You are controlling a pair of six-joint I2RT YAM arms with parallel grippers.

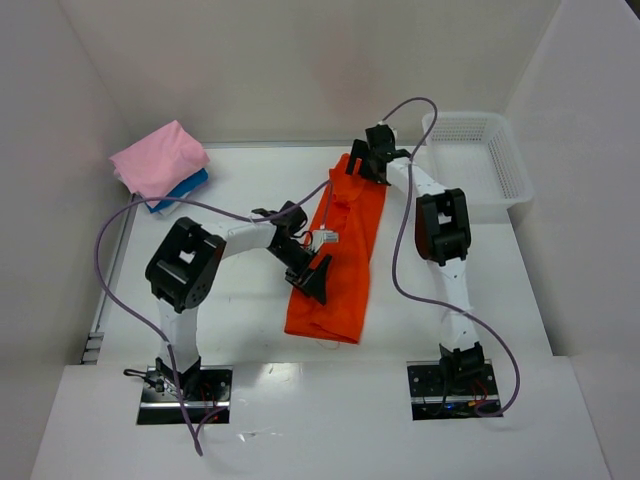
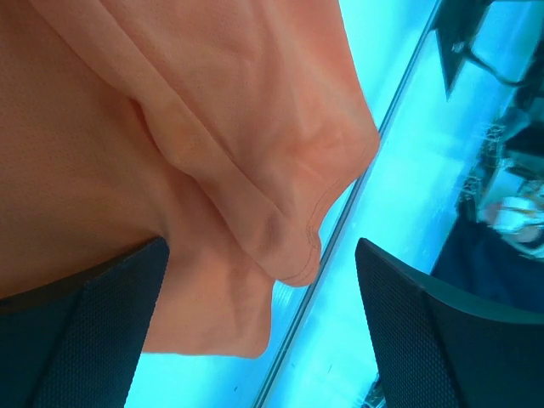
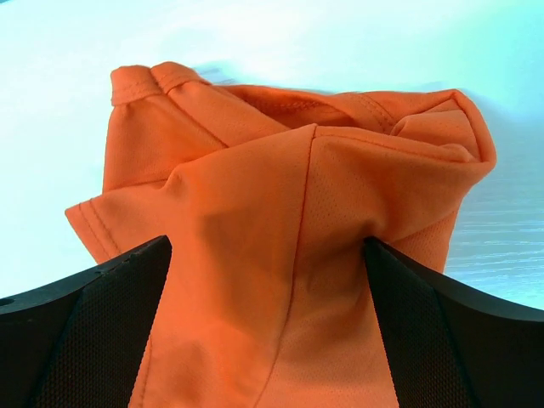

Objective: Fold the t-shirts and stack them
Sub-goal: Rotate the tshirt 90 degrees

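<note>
Orange t-shirt lies folded lengthwise mid-bench; pink t-shirt sits on blue t-shirt, far-left corner. Left fingers wide over the orange t-shirt's left edge. Right fingers wide, astride its collar end.

My left pincer gapes over the orange t-shirt's near hem, and my right pincer straddles its bunched far end. Bare table lies free on my left. The pink t-shirt on the blue t-shirt blocks the far left corner, the basket the far right.
</note>
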